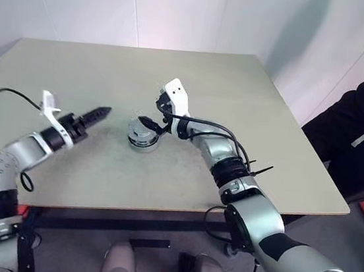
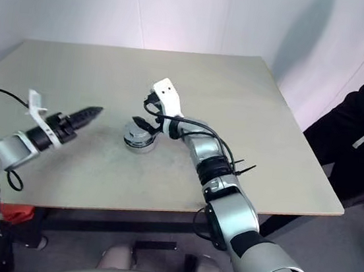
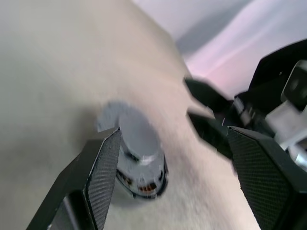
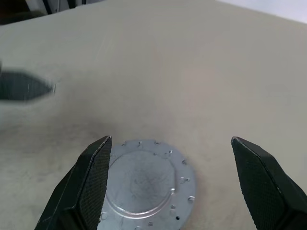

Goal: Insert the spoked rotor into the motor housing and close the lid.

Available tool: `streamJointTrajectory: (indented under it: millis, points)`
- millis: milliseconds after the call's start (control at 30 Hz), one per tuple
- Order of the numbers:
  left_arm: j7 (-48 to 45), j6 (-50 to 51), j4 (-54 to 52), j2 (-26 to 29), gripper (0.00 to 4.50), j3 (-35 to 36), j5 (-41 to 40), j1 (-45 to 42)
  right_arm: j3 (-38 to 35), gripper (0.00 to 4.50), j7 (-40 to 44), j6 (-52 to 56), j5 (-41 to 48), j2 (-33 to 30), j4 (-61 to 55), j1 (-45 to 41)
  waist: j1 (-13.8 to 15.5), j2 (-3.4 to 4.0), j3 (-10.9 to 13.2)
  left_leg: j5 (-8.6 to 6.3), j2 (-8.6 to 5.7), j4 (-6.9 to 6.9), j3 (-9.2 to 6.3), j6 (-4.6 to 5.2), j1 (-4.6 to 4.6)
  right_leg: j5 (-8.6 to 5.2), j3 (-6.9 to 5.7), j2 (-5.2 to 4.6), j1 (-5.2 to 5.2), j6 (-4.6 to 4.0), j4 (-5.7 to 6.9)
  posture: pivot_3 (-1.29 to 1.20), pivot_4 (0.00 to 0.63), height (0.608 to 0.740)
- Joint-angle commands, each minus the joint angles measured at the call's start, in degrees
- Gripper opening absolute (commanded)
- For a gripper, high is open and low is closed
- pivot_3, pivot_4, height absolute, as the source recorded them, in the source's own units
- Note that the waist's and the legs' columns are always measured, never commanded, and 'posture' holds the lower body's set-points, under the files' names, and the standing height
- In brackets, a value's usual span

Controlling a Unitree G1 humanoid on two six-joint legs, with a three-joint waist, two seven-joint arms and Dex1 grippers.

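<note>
The motor housing [image 1: 144, 142] stands near the middle of the table, with copper windings showing at its side in the left wrist view [image 3: 144, 184]. The light-grey lid [image 4: 144, 184] lies on top of it. The spoked rotor is hidden. My right gripper [image 1: 149, 125] hovers just over the lid's right side, open, its fingers [image 4: 91, 187] wide apart with nothing between them. Off to the left, my left gripper [image 1: 100, 112] points at the housing from a short way away. It is open and empty, and its fingers [image 3: 100, 167] frame the housing.
The beige table [image 1: 239, 103] has bare room all around the housing; its front edge [image 1: 179, 209] is near me. A person in dark clothes [image 1: 362, 131] stands at the table's right side.
</note>
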Motion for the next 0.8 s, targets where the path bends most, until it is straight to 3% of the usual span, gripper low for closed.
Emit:
streamJointTrajectory:
  millis: [33, 367, 800]
  points:
    - [-2.3, -3.3, 2.3, 2.4, 3.71, 1.2, 2.4, -1.1, -0.2, 4.46, -0.7, -2.5, -1.2, 1.0, 3.4, -1.7, -0.1, -0.01, 0.0, 0.00, -0.01, 0.00, -0.01, 0.00, -0.01, 0.00, 0.00, 0.00, 0.02, -0.01, 0.00, 0.00, 0.000, 0.740]
    - [-2.4, -4.0, 1.2, 0.7, 3.71, 1.0, 3.7, 1.1, -1.8, 4.46, -2.7, -5.2, -2.6, 2.7, 10.9, -3.4, -0.7, -0.06, 0.0, -0.02, 0.02, 0.05, -0.02, 0.02, -0.02, 0.08, 0.00, -0.01, 0.03, -0.15, 0.05, 0.00, 0.000, 0.740]
    - [-1.0, -4.0, 0.9, 0.3, 3.71, 2.0, 3.9, 3.2, -2.4, 4.46, -2.5, -6.5, -2.6, 5.3, 11.2, -4.5, -0.7, -0.07, 0.0, -0.02, 0.04, 0.09, -0.02, 0.02, 0.00, 0.10, 0.01, 0.00, 0.02, -0.18, 0.11, 0.00, 0.000, 0.740]
